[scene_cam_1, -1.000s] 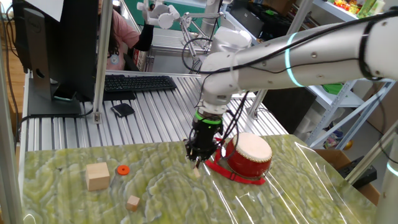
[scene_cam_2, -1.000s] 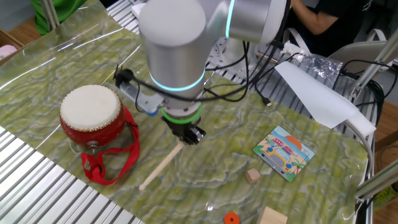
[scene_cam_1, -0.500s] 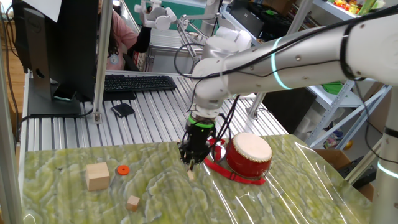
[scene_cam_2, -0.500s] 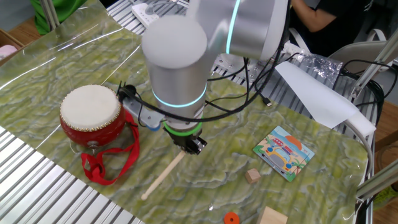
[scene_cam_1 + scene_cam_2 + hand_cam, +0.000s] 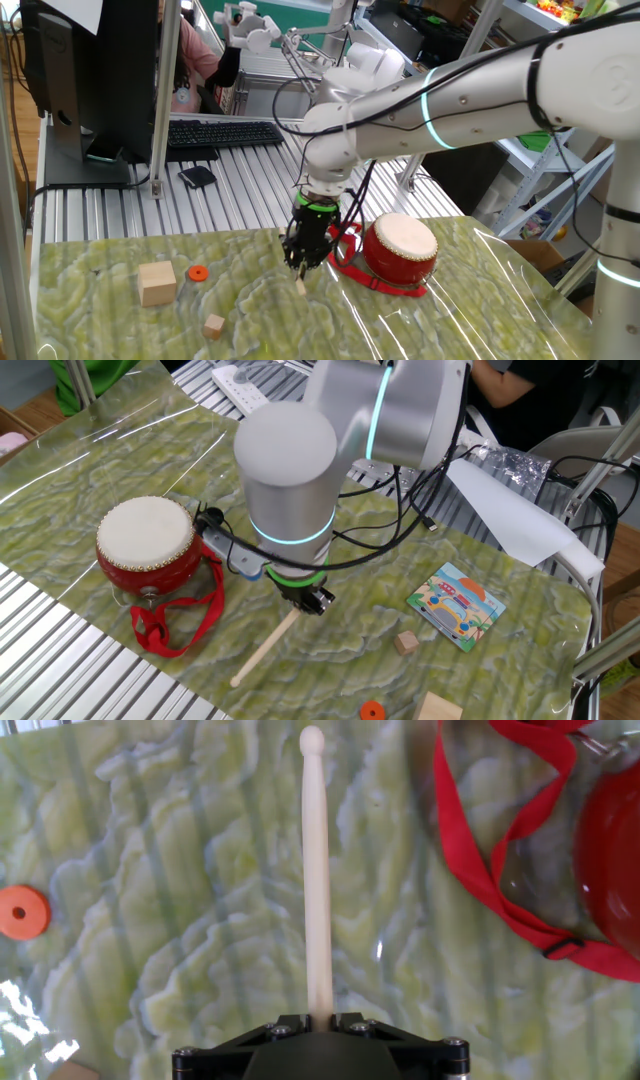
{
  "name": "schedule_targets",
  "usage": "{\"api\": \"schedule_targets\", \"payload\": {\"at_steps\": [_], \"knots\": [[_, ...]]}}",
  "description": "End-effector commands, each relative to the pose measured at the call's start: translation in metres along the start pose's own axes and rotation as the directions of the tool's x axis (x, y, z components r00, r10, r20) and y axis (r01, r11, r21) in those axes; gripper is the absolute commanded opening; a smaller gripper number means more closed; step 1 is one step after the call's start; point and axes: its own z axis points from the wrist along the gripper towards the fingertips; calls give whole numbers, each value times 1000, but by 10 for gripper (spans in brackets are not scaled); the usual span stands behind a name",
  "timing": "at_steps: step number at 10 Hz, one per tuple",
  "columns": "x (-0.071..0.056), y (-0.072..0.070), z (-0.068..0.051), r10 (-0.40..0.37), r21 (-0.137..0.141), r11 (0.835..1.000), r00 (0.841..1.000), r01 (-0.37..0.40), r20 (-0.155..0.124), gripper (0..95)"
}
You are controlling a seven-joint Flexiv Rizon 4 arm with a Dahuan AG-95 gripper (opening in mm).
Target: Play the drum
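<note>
Fixed view: drum [image 5: 401,251] red-bodied, cream skin.

bright, sharp; glare on table [image 5: 40,1020]

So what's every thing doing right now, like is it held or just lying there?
Gripper: shut on the stick's end.
Stick: held, pointing away from the hand, low over the table.
Drum: standing skin side up, not touched.
Red strap: loose on the table beside the drum.
Orange ring: lying flat.
Big wooden cube: resting alone.
Small wooden cube: resting alone.
Picture card: lying flat.
</note>
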Motion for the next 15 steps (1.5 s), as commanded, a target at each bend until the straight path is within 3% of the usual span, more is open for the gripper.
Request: {"api": "schedule_targets", "payload": {"at_steps": [1,9,15], "knots": [[-1,2,4,4,-1,1000,1000,-4,1,0],[2,8,23,21,-2,1000,1000,-21,8,0],[2,10,30,24,-3,1000,995,-24,99,0]]}}
